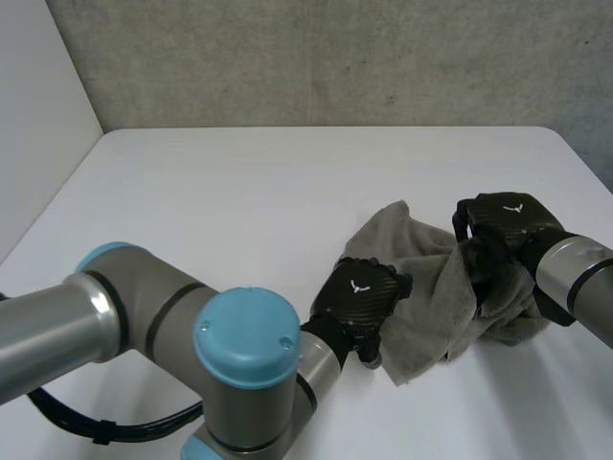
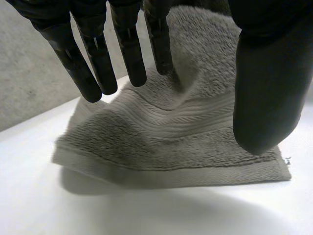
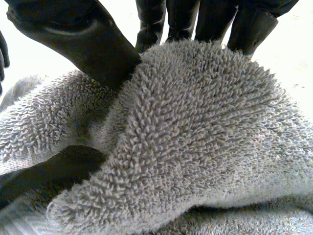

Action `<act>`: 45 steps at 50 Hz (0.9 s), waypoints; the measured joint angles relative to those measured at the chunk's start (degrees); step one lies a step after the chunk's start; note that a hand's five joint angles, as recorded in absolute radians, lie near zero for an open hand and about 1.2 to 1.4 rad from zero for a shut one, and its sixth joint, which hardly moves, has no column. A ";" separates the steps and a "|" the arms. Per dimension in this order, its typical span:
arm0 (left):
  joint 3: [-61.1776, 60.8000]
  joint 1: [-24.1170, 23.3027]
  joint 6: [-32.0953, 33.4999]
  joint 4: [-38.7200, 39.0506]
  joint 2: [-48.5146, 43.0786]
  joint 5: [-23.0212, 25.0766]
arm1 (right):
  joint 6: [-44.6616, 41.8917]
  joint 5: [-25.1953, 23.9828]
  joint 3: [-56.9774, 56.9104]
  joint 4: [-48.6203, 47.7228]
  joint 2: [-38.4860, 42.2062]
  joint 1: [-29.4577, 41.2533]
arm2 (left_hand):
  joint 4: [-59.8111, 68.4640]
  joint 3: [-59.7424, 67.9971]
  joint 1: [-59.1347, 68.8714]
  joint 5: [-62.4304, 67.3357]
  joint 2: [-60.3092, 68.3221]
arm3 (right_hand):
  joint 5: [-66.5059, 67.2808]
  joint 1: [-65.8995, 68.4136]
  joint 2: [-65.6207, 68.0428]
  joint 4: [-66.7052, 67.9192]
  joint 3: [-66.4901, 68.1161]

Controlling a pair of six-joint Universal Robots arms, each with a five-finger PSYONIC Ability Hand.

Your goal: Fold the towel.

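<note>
On the table [image 1: 239, 211], the crumpled towel [image 1: 421, 287] runs left to right.

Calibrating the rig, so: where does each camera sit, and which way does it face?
Head view: behind and between the arms, looking down at the table; both arms, left hand, right hand.
Left wrist view: along its palm, straight fingers over the towel.
Right wrist view: along its palm, fingers pinching towel.
All share the towel.

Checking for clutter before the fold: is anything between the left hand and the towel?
Nothing visible. The left hand is open at the towel's edge, and the right hand grips a bunch at its other side.
</note>
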 measured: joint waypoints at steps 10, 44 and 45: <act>5.00 -1.56 -2.60 -3.21 -5.46 0.25 | 1.32 -0.76 1.58 -0.08 -1.88 -0.09 | 0.01 0.07 0.01 0.17 0.02 | 0.00 0.00 0.00 0.01 0.00; 18.50 -1.89 -3.45 -9.47 -12.77 -3.48 | 0.99 -2.98 5.20 -0.73 -3.43 0.68 | 3.23 4.49 3.65 5.18 3.90 | 0.00 0.01 0.00 0.01 0.00; 18.63 -1.89 -3.76 -9.48 -12.74 -4.25 | 1.02 -3.00 5.42 -0.70 -3.97 0.71 | 3.23 4.49 3.65 5.19 3.90 | 0.00 0.00 0.00 0.01 0.00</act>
